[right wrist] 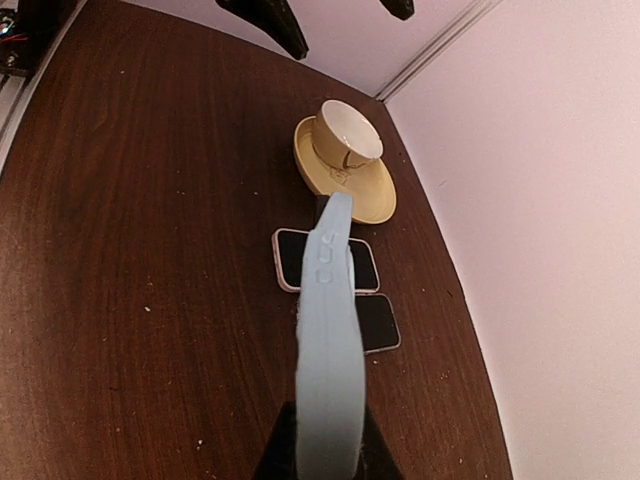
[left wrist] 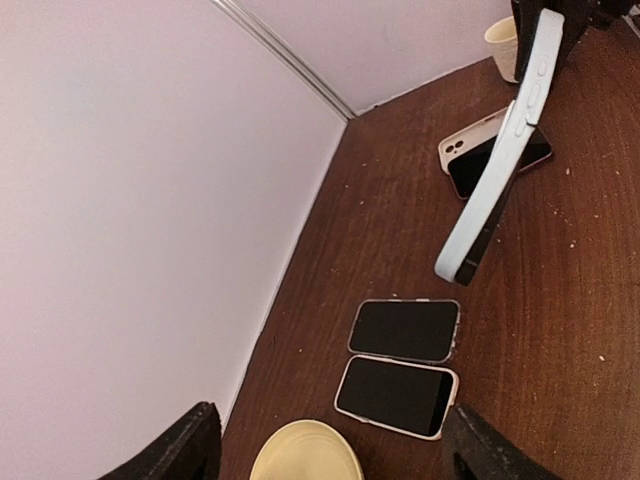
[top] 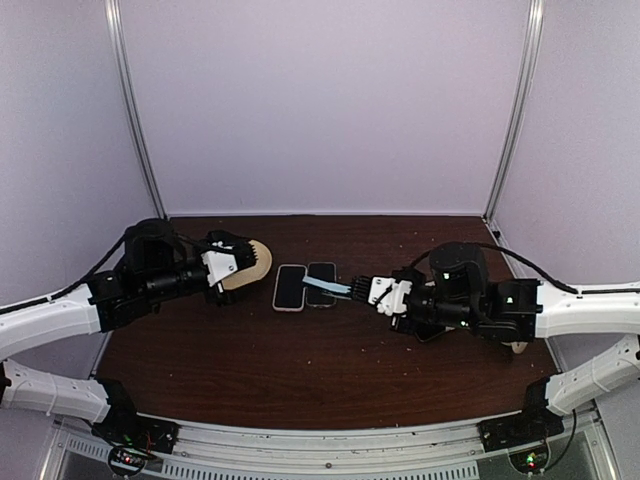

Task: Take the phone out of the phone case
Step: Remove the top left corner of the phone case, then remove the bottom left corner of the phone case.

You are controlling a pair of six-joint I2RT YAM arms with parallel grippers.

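Note:
My right gripper [top: 368, 291] is shut on a phone in a light-blue case [top: 322, 288] and holds it on edge above the table. In the right wrist view the case [right wrist: 330, 340] rises from between my fingers [right wrist: 325, 455]. In the left wrist view it [left wrist: 495, 165] hangs tilted, with the dark phone showing at its lower end. My left gripper [top: 236, 258] is open and empty over a yellow saucer [left wrist: 305, 455]; its fingertips [left wrist: 190, 440] frame two phones.
Two cased phones lie face up side by side mid-table [top: 290, 287] [top: 320, 272]. A cup [right wrist: 345, 135] stands on the saucer [right wrist: 350, 190]. A white case and a dark phone [left wrist: 480, 150] and another cup [left wrist: 503, 45] lie near the right arm.

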